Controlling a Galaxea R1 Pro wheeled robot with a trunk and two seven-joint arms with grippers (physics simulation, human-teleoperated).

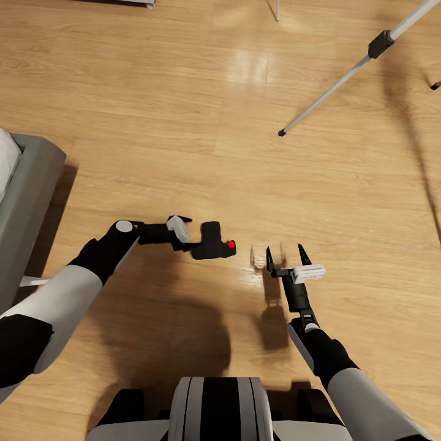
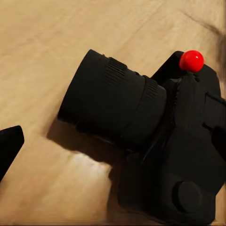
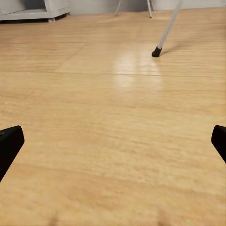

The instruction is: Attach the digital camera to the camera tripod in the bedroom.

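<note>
My left gripper point(image 1: 195, 236) is open at the camera point(image 1: 212, 241), which rests on the plank floor point(image 1: 153, 122) out in front of me. In the left wrist view the camera point(image 2: 155, 136) sits right against the lens, one fingertip point(image 2: 9, 146) showing at each edge; the right one is in front of the dark body, so any contact I cannot make out. The red button point(image 1: 231, 244) points toward my right side.

I judge the camera rigid and fairly light, with a matte skin that should not slip much. The stubby lens point(image 2: 110, 101) is the part I would not squeeze (a round barrel rolls between flat pads, and glass is the fragile bit). The boxy body is the place to hold, leaving the underside free for the mount.

My right gripper point(image 1: 285, 257) hangs open and empty just beside the camera, its two tips point(image 3: 10, 143) spread wide over bare floor.

Farther off, ahead and to my right, stands the tripod point(image 1: 383, 43): one thin silver leg slants down to a black foot point(image 1: 282, 132), also seen from the right wrist point(image 3: 156, 52). Its head lies out of frame. At my left is the grey bed frame point(image 1: 33, 177).
</note>
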